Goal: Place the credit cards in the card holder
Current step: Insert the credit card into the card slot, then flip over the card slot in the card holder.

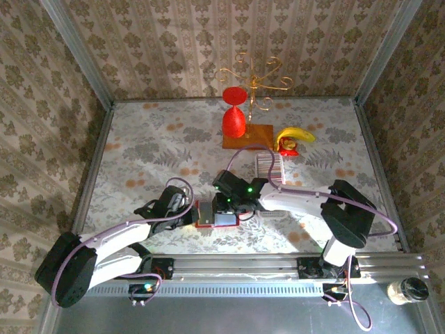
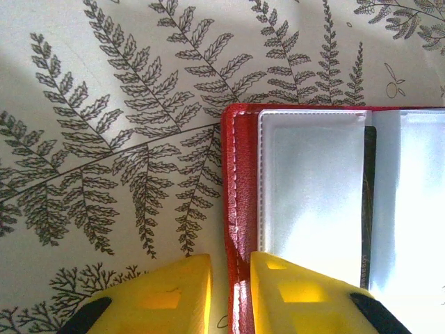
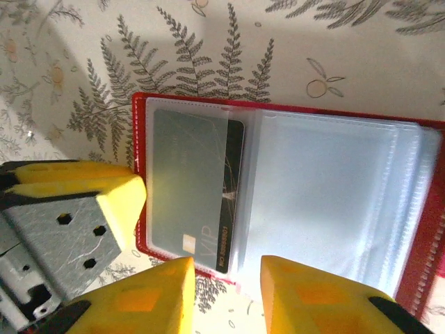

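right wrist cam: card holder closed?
No, the card holder lies open, with one card tucked inside a clear sleeve.

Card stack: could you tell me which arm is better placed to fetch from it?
Right, probably. The card stack lies on its side of the card holder, and the right hand is empty; the left hand straddles the holder's edge.

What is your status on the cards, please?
Left claw slightly open at holder edge. Right claw open over holder. One card sleeved. Other cards farther back, nothing blocking.
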{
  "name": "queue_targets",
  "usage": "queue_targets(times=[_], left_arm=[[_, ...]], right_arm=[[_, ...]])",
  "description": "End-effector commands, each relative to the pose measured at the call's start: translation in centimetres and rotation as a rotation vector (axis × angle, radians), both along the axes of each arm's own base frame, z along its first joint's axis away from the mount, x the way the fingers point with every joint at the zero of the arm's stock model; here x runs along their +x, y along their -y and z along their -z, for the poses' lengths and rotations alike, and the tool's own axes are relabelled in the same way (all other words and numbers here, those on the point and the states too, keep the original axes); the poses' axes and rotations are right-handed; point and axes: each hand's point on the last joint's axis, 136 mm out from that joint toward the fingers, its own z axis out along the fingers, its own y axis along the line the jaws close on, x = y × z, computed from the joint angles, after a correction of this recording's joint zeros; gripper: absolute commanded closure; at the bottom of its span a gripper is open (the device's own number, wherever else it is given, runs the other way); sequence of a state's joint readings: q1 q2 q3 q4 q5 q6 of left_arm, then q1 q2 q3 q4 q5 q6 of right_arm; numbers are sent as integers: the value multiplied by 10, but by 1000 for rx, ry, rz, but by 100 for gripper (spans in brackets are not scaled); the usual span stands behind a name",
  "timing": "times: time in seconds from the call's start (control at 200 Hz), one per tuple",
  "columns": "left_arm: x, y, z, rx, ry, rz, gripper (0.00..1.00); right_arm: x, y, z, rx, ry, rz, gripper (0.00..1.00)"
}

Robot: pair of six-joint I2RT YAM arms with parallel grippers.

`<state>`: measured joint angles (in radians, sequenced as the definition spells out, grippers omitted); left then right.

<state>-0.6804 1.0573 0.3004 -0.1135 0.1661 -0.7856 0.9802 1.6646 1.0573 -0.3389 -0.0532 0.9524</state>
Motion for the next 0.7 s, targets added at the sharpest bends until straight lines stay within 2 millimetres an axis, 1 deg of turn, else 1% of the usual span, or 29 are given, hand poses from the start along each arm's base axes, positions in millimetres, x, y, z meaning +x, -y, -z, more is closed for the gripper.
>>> queue_targets(times=[0.0,0.1,0.145,0.395,0.545,0.695], left_arm=[[-19,-10,16,47,-76,16,77],[-18,-8,16,42,-79,18,76],[-19,-8,16,41,-81,19,76],[-22,-10,21,47,-92,24,76],[-23,-11,22,52,-93,26,76],[-24,-11,23,54,-94,26,77]], right_arm=[[-7,24,4,-75,3,40,67],[-13,31,12,-86,-14,55,62],[-15,32,16,-92,-21,57,61],[-19,20,33,-79,-50,55,61],[-20,14,39,-69,-64,54,61],[-22,17,47,-95,-80,58,60]])
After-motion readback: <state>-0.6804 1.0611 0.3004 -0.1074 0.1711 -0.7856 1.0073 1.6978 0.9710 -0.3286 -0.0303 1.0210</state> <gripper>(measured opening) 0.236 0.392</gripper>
